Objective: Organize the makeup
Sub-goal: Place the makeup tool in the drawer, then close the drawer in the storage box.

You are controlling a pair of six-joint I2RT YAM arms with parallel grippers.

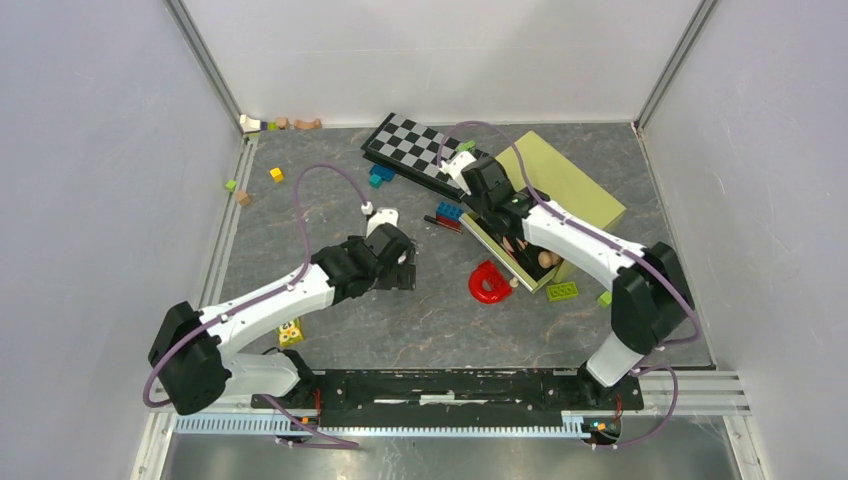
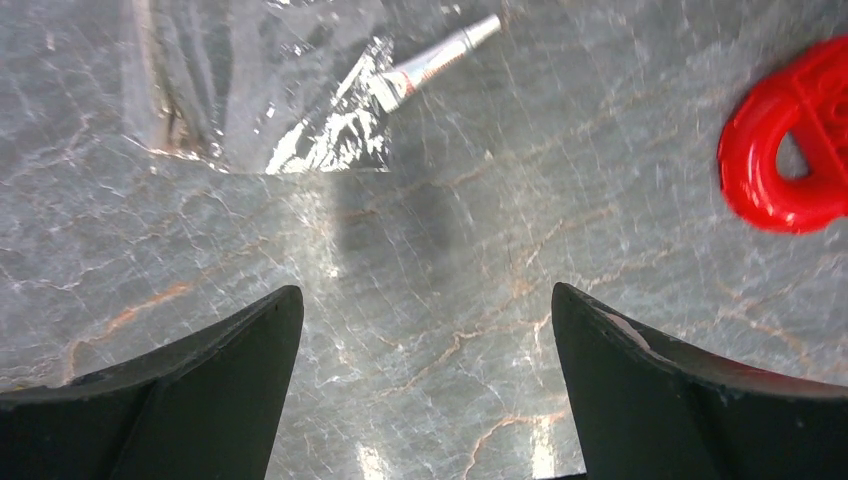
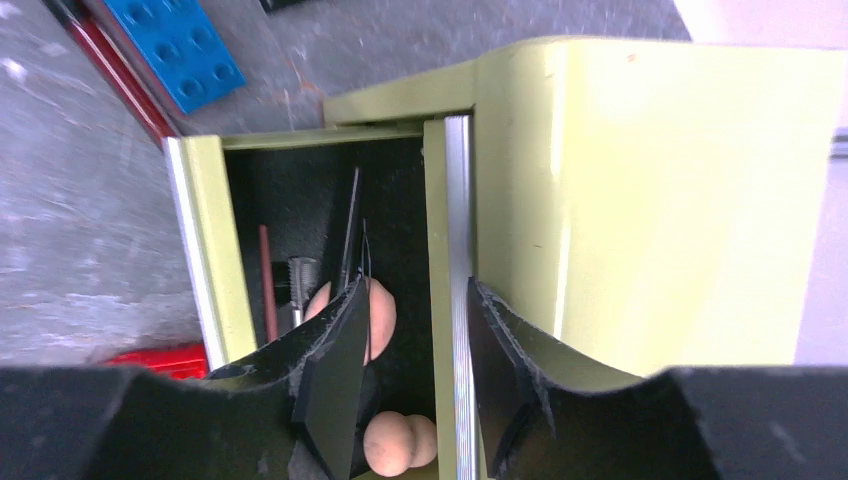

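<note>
An olive-green box [image 1: 575, 190] lies open right of centre, its black-lined tray [image 3: 205, 260] holding makeup: a peach puff [image 3: 385, 315], a second peach sponge [image 3: 400, 442], a reddish pencil [image 3: 265, 280], a silver-ferruled brush [image 3: 300, 280] and thin black handles [image 3: 352, 215]. My right gripper [image 3: 415, 290] [image 1: 487, 210] is open above the tray. A small white tube [image 2: 440, 55] lies beside clear plastic film [image 2: 270, 110]. My left gripper [image 2: 425, 295] [image 1: 400, 268] is open and empty above bare table.
A red horseshoe piece [image 1: 490, 283] [image 2: 790, 150] lies by the tray. A blue brick [image 3: 185, 50] and a dark red stick [image 3: 120, 85] lie left of the box. A checkerboard [image 1: 420, 148] is behind. Small bricks [image 1: 561, 291] are scattered about.
</note>
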